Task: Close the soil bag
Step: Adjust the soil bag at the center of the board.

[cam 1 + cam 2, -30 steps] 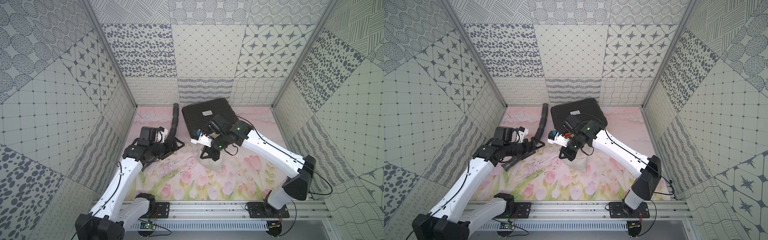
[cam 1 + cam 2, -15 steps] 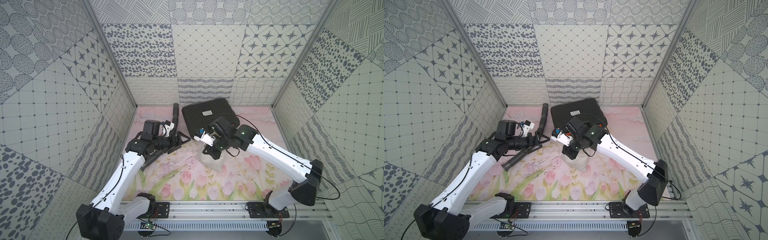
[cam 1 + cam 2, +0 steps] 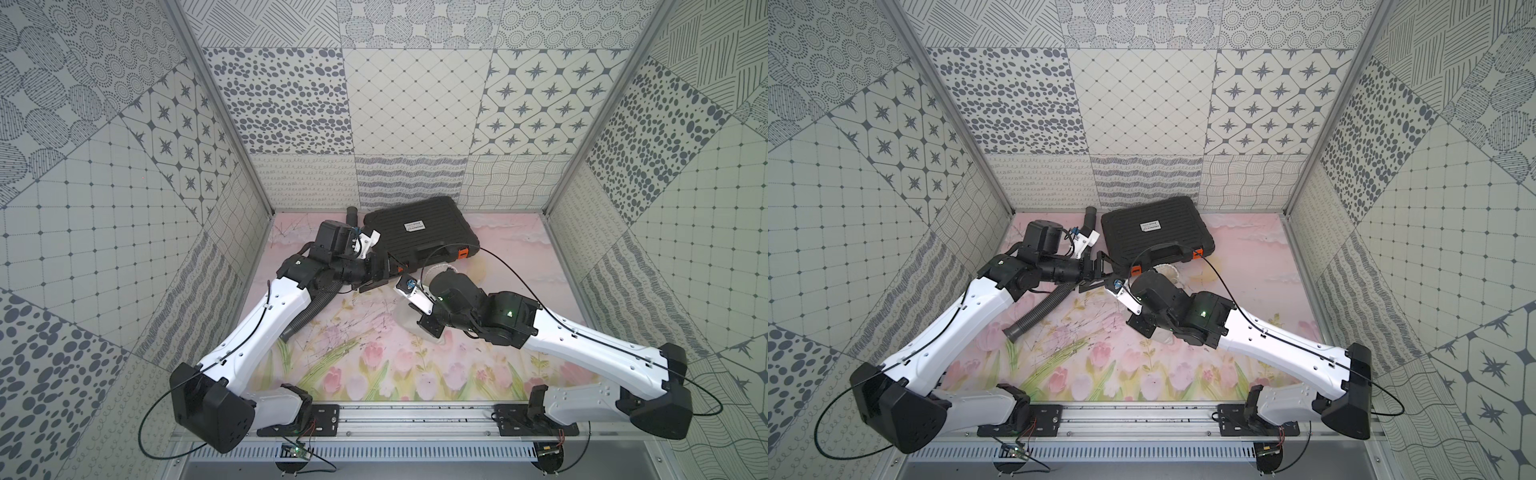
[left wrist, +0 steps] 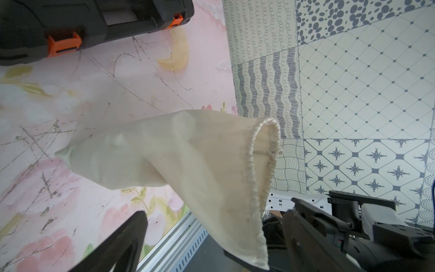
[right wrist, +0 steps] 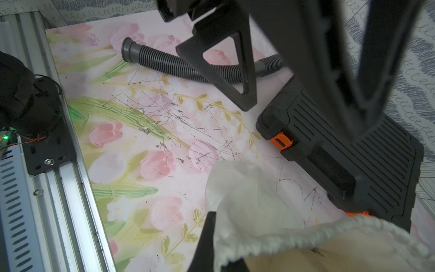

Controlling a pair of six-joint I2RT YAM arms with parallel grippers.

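Note:
The soil bag (image 4: 188,160) is an off-white cloth sack, and its gathered mouth (image 4: 261,164) gapes open. It hangs tilted above the floral mat, with its lower end near the mat. My right gripper (image 5: 226,259) is shut on the bag's rim (image 5: 306,230). In both top views the right arm hides most of the bag (image 3: 406,322) (image 3: 1163,337). My left gripper (image 3: 380,274) (image 3: 1102,272) is open just left of the bag. In the left wrist view its fingers (image 4: 127,240) stand on either side of the rim's lower edge without touching it.
A black ribbed case (image 3: 419,232) with orange latches lies at the back, close behind both grippers. A grey corrugated hose (image 3: 309,316) runs under the left arm. An aluminium rail (image 3: 415,415) borders the mat's front edge.
My left arm has swung right and towards the back, bringing its open gripper up to the bag. My right gripper has turned but hardly shifted, still gripping the bag.

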